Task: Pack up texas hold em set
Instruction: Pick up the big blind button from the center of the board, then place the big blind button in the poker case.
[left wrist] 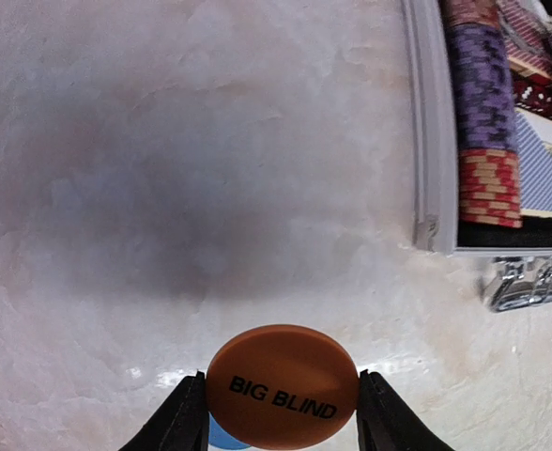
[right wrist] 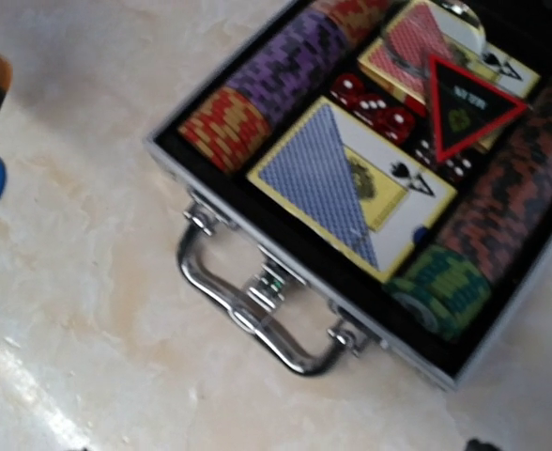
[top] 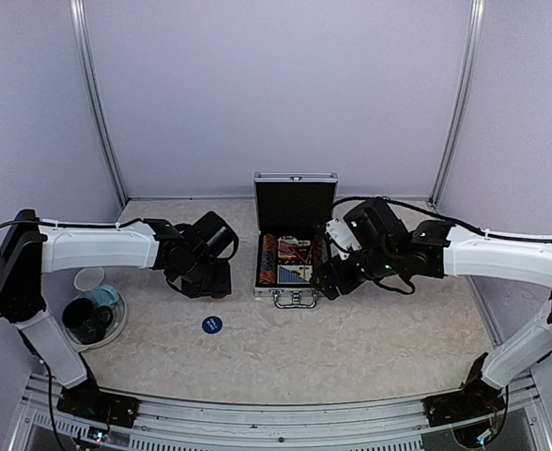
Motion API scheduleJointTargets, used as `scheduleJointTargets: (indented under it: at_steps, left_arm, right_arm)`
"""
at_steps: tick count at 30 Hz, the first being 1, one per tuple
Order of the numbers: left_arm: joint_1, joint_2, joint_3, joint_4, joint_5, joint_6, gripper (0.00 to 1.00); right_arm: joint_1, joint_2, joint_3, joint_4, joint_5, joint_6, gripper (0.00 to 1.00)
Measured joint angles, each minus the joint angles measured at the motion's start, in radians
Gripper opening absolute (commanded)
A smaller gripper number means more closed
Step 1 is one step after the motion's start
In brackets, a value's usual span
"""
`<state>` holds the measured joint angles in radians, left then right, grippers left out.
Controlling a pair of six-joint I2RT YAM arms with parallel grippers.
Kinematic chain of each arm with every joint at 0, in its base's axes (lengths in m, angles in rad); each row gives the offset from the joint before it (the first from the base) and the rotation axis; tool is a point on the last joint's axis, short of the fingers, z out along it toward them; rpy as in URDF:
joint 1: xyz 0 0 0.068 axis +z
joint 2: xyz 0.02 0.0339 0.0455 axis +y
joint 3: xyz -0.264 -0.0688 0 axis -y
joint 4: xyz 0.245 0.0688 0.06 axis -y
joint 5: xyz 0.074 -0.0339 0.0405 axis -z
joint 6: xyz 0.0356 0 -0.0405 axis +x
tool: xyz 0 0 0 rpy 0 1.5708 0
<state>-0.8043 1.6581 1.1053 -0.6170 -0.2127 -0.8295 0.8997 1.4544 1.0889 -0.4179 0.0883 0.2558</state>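
The silver briefcase (top: 295, 299) stands open in the middle of the table, lid upright. In the right wrist view its rim (right wrist: 257, 246) frames chip rows, a blue card deck (right wrist: 337, 183), a red deck (right wrist: 417, 47), red dice and the dark triangle marker (right wrist: 468, 103). My left gripper (top: 210, 279) is left of the case, shut on the orange "BIG BLIND" button (left wrist: 281, 385), held above the table. A blue button (top: 211, 325) lies on the table below it. My right gripper (top: 328, 282) hovers over the case's front right corner; only its fingertips show, far apart, and it is empty.
A dark cup and a pale blue cup (top: 93, 305) sit on a clear plate at the left edge. The case handle (right wrist: 257, 315) points toward the arms. Walls close in the table at the back and sides.
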Motion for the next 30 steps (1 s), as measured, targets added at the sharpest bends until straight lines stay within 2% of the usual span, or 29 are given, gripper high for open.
scheduleJointTargets:
  at_steps: [18,30]
  left_arm:
    - [-0.082,0.399,0.512,0.009,0.051,0.064,0.50]
    - [-0.077,0.597,0.719,0.036,0.070,0.099,0.50]
  right_arm:
    - [-0.082,-0.130,-0.121,-0.015,0.036,0.037,0.86]
    - [-0.093,-0.144,-0.139,-0.020,0.037,0.041,0.86]
